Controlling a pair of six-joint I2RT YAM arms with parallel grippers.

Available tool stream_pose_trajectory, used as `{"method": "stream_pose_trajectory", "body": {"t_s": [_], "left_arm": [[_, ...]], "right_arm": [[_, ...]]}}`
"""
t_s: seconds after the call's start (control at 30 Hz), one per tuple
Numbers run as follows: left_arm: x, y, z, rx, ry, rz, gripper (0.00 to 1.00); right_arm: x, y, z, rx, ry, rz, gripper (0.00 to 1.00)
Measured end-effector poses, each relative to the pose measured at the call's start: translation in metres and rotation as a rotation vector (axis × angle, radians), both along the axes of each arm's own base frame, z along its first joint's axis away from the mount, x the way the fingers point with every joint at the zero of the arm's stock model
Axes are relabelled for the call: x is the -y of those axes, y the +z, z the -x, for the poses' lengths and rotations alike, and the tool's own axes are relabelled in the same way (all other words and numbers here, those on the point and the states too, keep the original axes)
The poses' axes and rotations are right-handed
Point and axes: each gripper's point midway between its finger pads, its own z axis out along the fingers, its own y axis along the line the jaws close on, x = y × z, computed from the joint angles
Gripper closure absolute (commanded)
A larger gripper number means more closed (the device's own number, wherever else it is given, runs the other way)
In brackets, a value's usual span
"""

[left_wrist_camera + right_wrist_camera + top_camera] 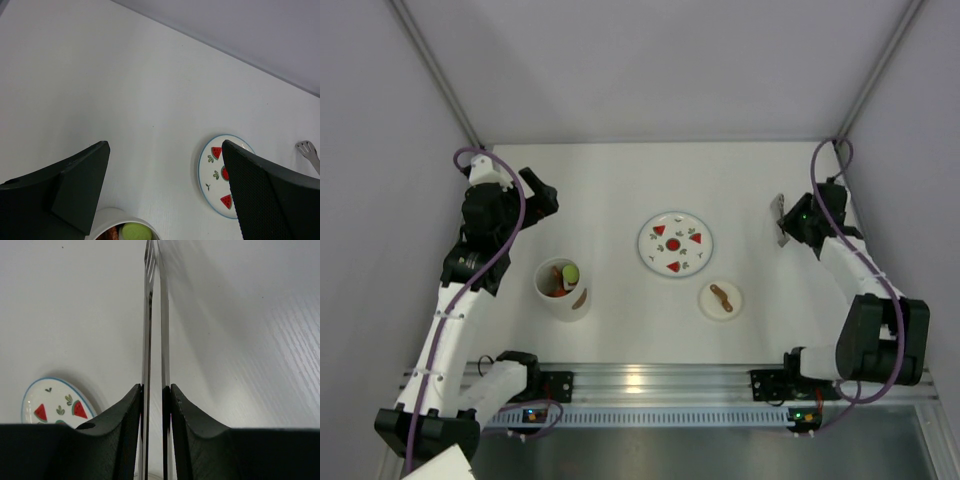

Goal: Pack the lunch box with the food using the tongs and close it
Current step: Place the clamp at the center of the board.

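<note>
The lunch box (560,290) is a white tub at the left with a brown mark on its wall. Inside it lies the food (560,279), orange, red and yellow-green pieces. My left gripper (542,200) hovers behind the tub, open and empty. In the left wrist view its gripper (165,145) spans bare table, with the tub's rim (107,216) and a green food piece (136,231) just below. At the far right, my right gripper (798,222) is shut on the tongs (781,220). In the right wrist view the tongs (149,315) run straight out between the gripper (156,387), their two arms squeezed nearly together.
A plate (675,243) printed with red watermelon slices sits mid-table and holds no food; it also shows in the wrist views (215,175) (55,402). A small round white lid (720,300) with a brown handle lies in front of the plate. The walls stand close on both sides.
</note>
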Motion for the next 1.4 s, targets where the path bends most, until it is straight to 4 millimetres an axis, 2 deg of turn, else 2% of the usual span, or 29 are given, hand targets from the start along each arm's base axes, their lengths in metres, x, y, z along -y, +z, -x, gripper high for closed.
{"method": "stream_pose_trajectory", "body": {"t_s": [0.13, 0.27, 0.37, 0.53, 0.67, 0.7, 0.8, 0.9, 1.1, 1.17, 1.27, 1.33, 1.4], "left_arm": [[0.0, 0.0, 0.0, 0.0, -0.002, 0.001, 0.01], [0.0, 0.0, 0.0, 0.0, -0.003, 0.001, 0.01], [0.0, 0.0, 0.0, 0.0, -0.003, 0.001, 0.01], [0.0, 0.0, 0.0, 0.0, -0.002, 0.001, 0.01], [0.0, 0.0, 0.0, 0.0, -0.002, 0.001, 0.01], [0.0, 0.0, 0.0, 0.0, -0.002, 0.001, 0.01], [0.0, 0.0, 0.0, 0.0, -0.002, 0.001, 0.01], [0.0, 0.0, 0.0, 0.0, -0.002, 0.001, 0.01], [0.0, 0.0, 0.0, 0.0, -0.002, 0.001, 0.01], [0.0, 0.0, 0.0, 0.0, -0.002, 0.001, 0.01], [0.0, 0.0, 0.0, 0.0, -0.002, 0.001, 0.01], [0.0, 0.0, 0.0, 0.0, -0.002, 0.001, 0.01], [0.0, 0.0, 0.0, 0.0, -0.003, 0.001, 0.01]], "right_arm": [[-0.008, -0.009, 0.0, -0.025, 0.021, 0.12, 0.72], [-0.014, -0.031, 0.002, -0.092, 0.037, 0.19, 0.69], [-0.009, -0.053, 0.008, -0.168, 0.033, 0.225, 0.68], [-0.002, -0.079, 0.02, -0.272, 0.031, 0.259, 0.58], [-0.001, -0.083, 0.024, -0.297, 0.035, 0.271, 0.48], [0.0, -0.083, 0.024, -0.299, 0.038, 0.273, 0.43], [0.0, -0.08, 0.023, -0.301, 0.043, 0.279, 0.35], [0.0, -0.074, 0.018, -0.286, 0.044, 0.281, 0.32], [0.0, -0.059, 0.018, -0.26, 0.042, 0.281, 0.31], [0.0, -0.047, 0.019, -0.24, 0.04, 0.281, 0.32], [-0.004, -0.017, 0.019, -0.177, 0.053, 0.284, 0.34], [-0.015, 0.008, 0.021, -0.114, 0.09, 0.281, 0.34], [-0.037, 0.03, 0.026, -0.053, 0.161, 0.277, 0.34]]}}
